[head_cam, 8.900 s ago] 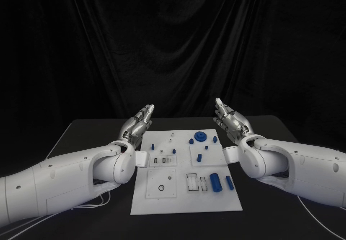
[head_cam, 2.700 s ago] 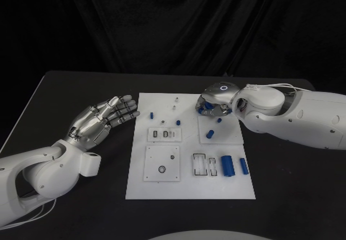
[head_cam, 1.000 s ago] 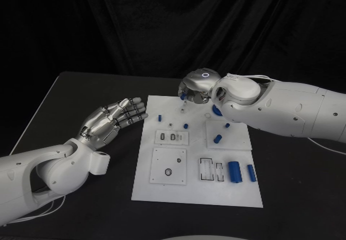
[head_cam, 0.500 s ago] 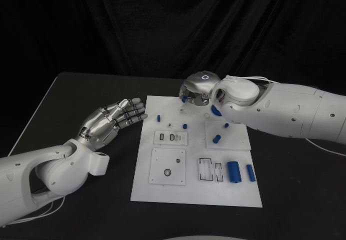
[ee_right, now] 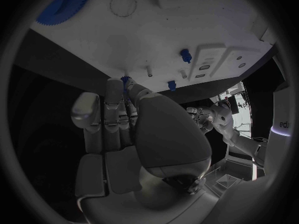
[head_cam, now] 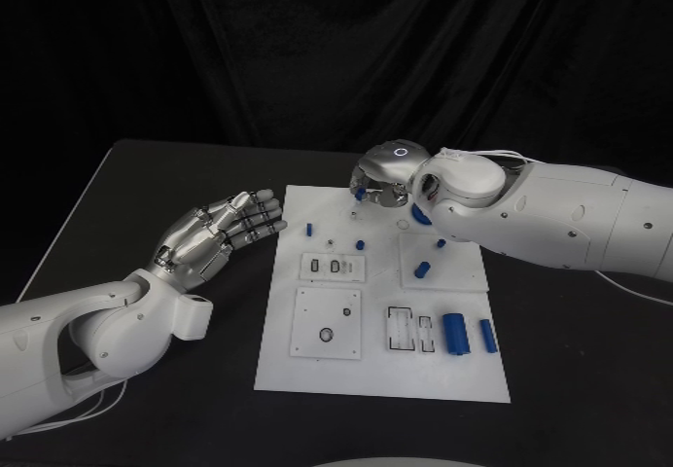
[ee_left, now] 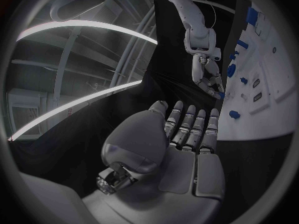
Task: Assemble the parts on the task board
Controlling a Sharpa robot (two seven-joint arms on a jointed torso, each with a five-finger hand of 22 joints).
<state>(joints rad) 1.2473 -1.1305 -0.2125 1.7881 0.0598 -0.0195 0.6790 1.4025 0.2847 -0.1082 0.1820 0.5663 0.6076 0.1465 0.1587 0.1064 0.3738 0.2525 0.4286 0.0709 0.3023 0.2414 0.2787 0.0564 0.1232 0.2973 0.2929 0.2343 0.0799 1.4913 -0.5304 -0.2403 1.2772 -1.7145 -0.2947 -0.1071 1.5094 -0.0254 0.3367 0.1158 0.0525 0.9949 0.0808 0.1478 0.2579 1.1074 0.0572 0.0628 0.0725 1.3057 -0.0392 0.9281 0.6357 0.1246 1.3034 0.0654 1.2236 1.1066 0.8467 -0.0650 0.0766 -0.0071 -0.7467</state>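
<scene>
The white task board (head_cam: pixel 378 375) lies in the middle of the black table. My right hand (head_cam: pixel 383 179) hovers over the board's far edge, fingers curled down, pinching a small blue part (ee_right: pixel 124 79) at its fingertips. The same hand (ee_right: pixel 134 129) is seen close above the board (ee_right: pixel 181 25), near a thin white pin (ee_right: pixel 148 69). A blue gear (ee_right: pixel 62 5) lies on the board, partly hidden under my right arm in the head view. My left hand (head_cam: pixel 225 233) is held flat and open beside the board's left edge, holding nothing; its fingers (ee_left: pixel 187 127) are straight.
Small blue pegs (head_cam: pixel 361 243) stand on the board's far half. Two blue cylinders (head_cam: pixel 456 334) lie near its right edge beside a slotted recess (head_cam: pixel 408 329). Square inset plates (head_cam: pixel 327 323) sit on its left half. Black table surrounds the board.
My right hand has moved across and well down over the board's far edge, now pinching the blue part. The left arm has moved sideways.
</scene>
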